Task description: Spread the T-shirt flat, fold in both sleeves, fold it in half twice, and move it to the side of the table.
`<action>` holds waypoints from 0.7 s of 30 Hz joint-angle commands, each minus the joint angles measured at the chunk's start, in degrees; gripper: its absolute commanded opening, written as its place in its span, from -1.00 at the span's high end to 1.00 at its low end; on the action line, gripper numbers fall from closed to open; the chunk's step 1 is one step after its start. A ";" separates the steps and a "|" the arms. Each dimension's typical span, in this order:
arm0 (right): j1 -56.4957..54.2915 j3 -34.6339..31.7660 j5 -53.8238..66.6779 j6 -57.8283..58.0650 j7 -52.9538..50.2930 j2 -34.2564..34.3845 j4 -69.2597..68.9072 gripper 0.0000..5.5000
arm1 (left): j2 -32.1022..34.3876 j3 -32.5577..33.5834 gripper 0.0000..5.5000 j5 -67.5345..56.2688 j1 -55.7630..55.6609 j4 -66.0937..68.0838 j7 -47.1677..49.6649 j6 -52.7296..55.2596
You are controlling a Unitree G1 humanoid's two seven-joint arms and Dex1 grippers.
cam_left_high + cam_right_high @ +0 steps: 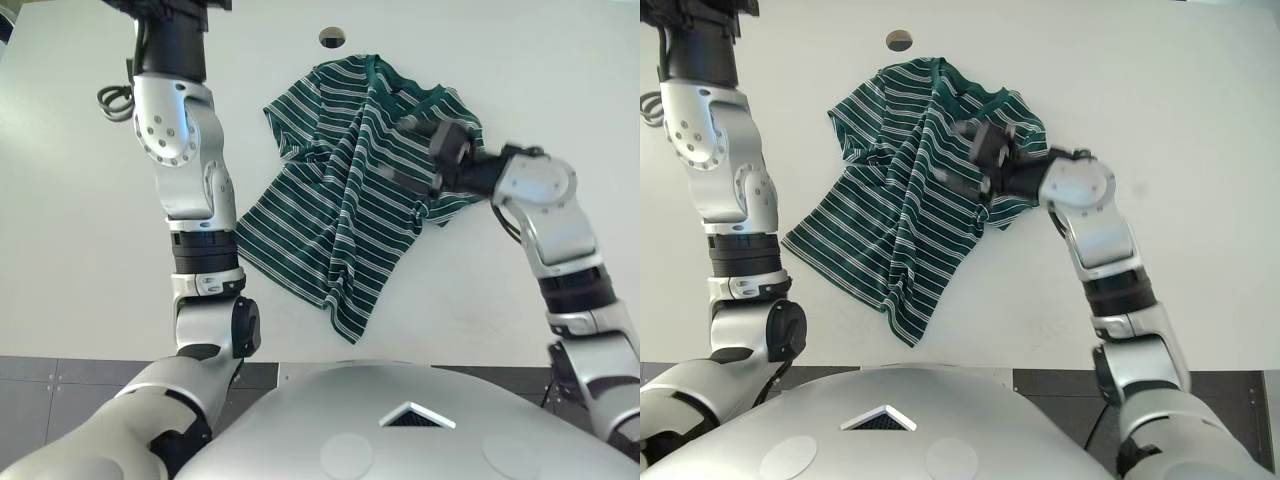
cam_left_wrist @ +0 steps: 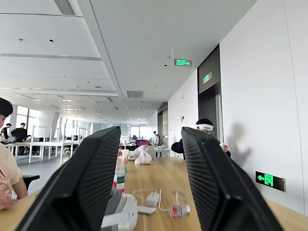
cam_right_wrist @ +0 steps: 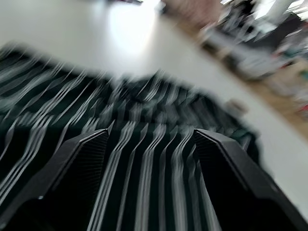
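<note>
Looking down over the white table, I take the small round hole in its top as my mark. The striped green T-shirt lies just beside this hole, with the collar end nearest to it and the hem end farthest from it. The cloth is not flat: it is bunched, with long creases along the middle and one sleeve spread out on the left side of the hole.

My right gripper is over the shirt, a little beyond the collar as seen from the hole and toward the right. Its two fingers are spread apart; I cannot tell if they touch the cloth or have any of it between them.

My left gripper also has its fingers apart, with nothing between them. The left arm stands raised, well to the left of the hole.
</note>
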 commanded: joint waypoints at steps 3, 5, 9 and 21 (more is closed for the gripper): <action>2.70 6.60 -15.23 -6.10 0.28 -8.33 2.22 -0.19 | 1.13 -1.89 0.15 2.77 1.91 -3.12 -0.39 0.74; 4.01 8.43 -18.64 -7.62 2.02 -11.47 2.38 -0.19 | 1.64 -2.70 0.15 3.98 2.29 -4.29 -0.46 1.16; 6.94 6.45 -18.38 -7.75 8.80 -21.89 -0.23 -0.19 | 2.68 -5.13 0.15 6.97 3.00 -4.98 -1.21 1.83; -5.70 -2.36 -12.85 -6.93 24.11 -32.44 15.08 -0.19 | 6.69 -7.18 0.15 10.07 5.03 -4.47 -4.16 2.18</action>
